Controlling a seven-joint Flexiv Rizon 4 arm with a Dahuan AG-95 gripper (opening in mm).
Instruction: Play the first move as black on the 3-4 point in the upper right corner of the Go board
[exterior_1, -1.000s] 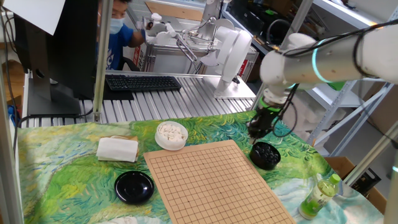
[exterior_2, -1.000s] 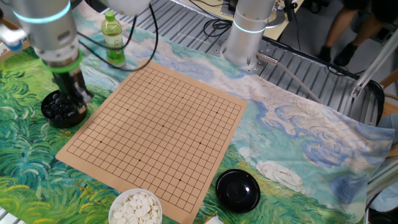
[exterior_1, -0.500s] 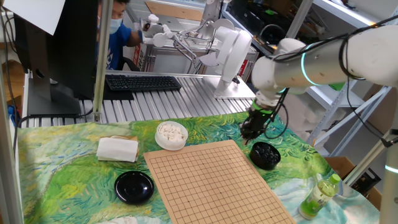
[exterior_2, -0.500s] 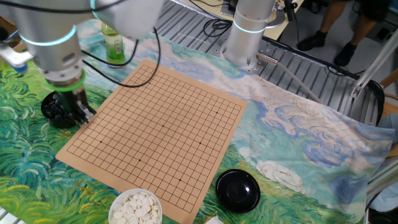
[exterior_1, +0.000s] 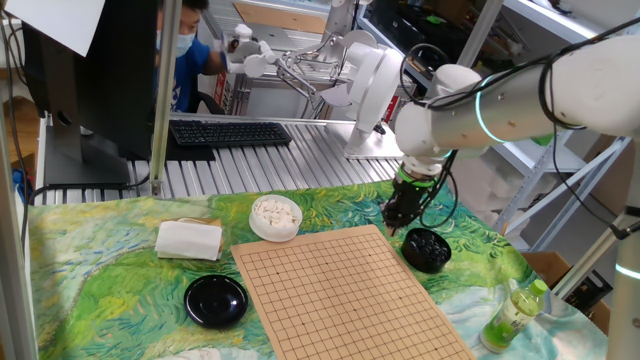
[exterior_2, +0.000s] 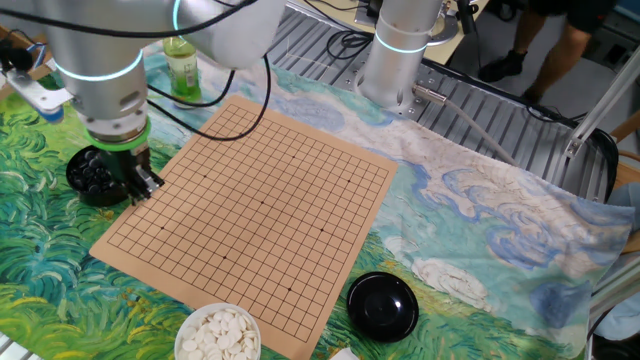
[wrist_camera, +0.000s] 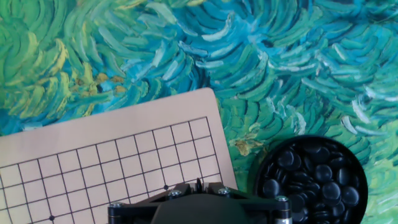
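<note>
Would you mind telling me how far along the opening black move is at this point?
No stone is on the Go board yet. The gripper hangs shut by the board's corner, beside the bowl of black stones; whether it pinches a stone is too small to tell. Left: setting a black stone on the 3-4 point near that corner and releasing.
</note>
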